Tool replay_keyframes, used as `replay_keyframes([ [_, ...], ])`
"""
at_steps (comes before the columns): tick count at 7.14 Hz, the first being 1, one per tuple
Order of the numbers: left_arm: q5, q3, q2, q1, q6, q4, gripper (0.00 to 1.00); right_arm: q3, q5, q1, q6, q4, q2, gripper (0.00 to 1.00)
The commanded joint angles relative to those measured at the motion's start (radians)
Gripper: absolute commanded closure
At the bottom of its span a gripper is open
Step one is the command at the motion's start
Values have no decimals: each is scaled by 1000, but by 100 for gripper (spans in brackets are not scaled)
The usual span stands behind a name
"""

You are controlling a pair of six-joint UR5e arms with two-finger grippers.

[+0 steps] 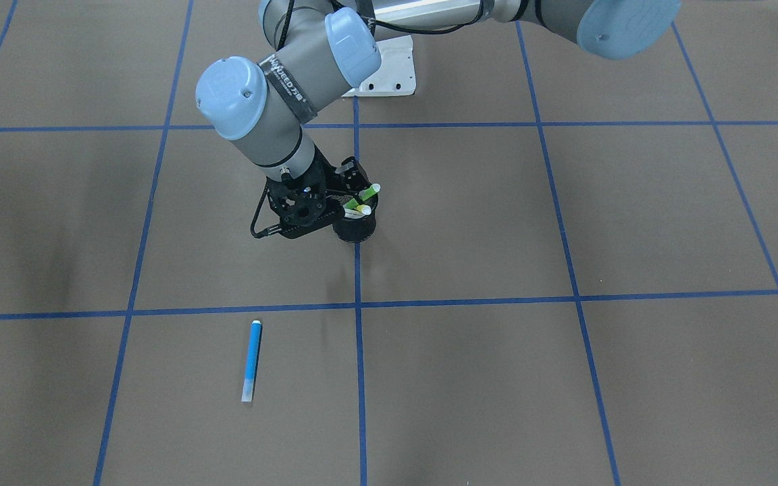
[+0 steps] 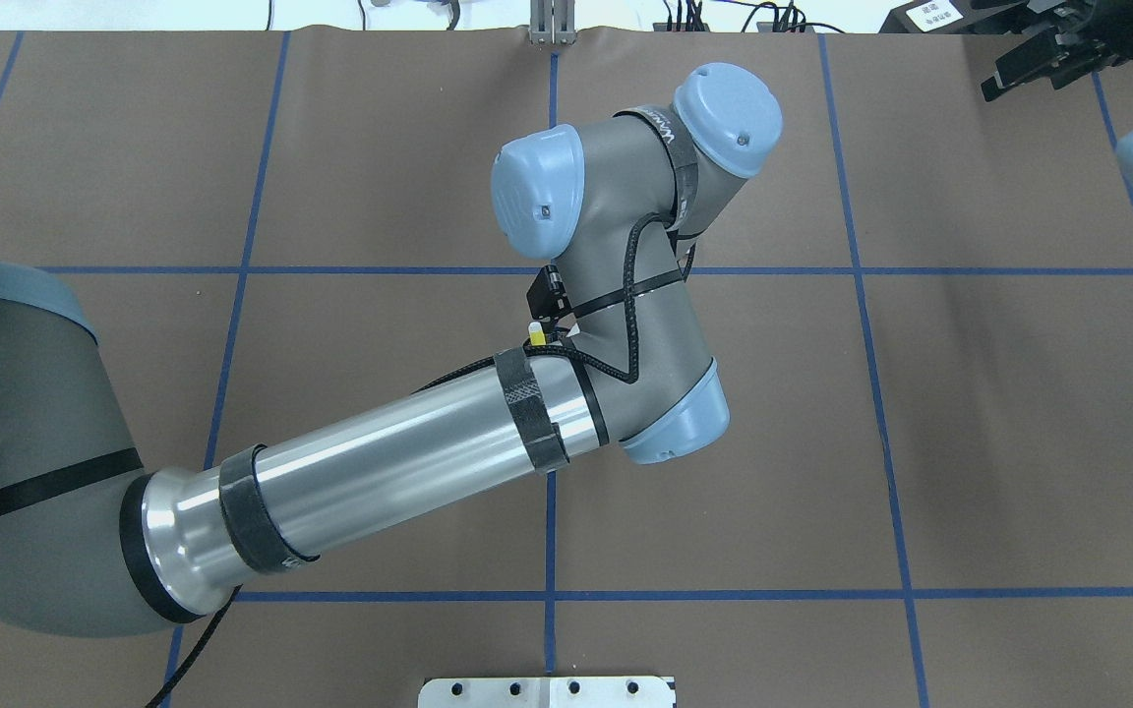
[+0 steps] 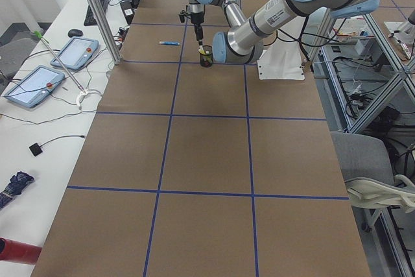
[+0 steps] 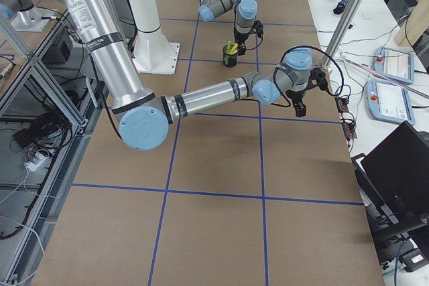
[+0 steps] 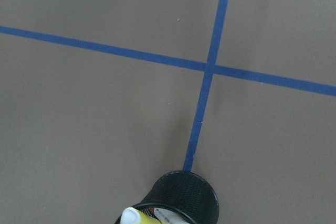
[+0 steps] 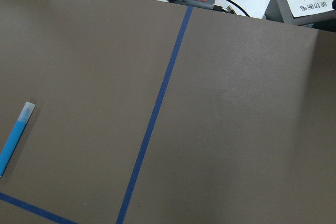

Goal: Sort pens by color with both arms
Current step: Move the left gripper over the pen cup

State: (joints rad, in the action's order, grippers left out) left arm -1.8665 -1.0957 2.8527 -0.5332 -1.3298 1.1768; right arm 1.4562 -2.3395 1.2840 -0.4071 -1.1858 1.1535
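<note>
The brown table (image 1: 564,378) with its blue tape grid takes up almost everything. Across it the left arm (image 2: 409,442) reaches to the black mesh cup (image 1: 355,231), while the right arm (image 4: 208,95) stretches well away from the cup. The left gripper (image 1: 338,202) hangs right at the cup's rim, among the pen tops. Its fingers stand open, but they are partly hidden by the wrist and cup, so I cannot tell how wide or whether they grip anything. The right gripper (image 4: 299,106) hovers far off, and it is open too, though how wide cannot be told either. In the cup stand a light green pen (image 1: 364,196) and a yellow pen (image 2: 534,331) with a white tip, both leaning, with their long axes near upright. The blue pen (image 1: 252,361) lies flat, well apart from the cup on the operators' side and the right arm's, pointing roughly toward the robot. The next lift likely turns on the cup's pens lying directly below the left gripper, which is much the nearer.
</note>
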Motion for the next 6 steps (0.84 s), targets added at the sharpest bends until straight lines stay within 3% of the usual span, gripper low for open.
replay_keyframes([
  [1,26,2,0,4,-5,-3,54,0,2,0,-1,0,-3,0],
  [2,26,0,2,7,0,-2,61,0,2,0,-1,-2,-3,0],
  [6,26,-4,2,15,3,-3,63,0,3,0,-1,-2,-3,0],
])
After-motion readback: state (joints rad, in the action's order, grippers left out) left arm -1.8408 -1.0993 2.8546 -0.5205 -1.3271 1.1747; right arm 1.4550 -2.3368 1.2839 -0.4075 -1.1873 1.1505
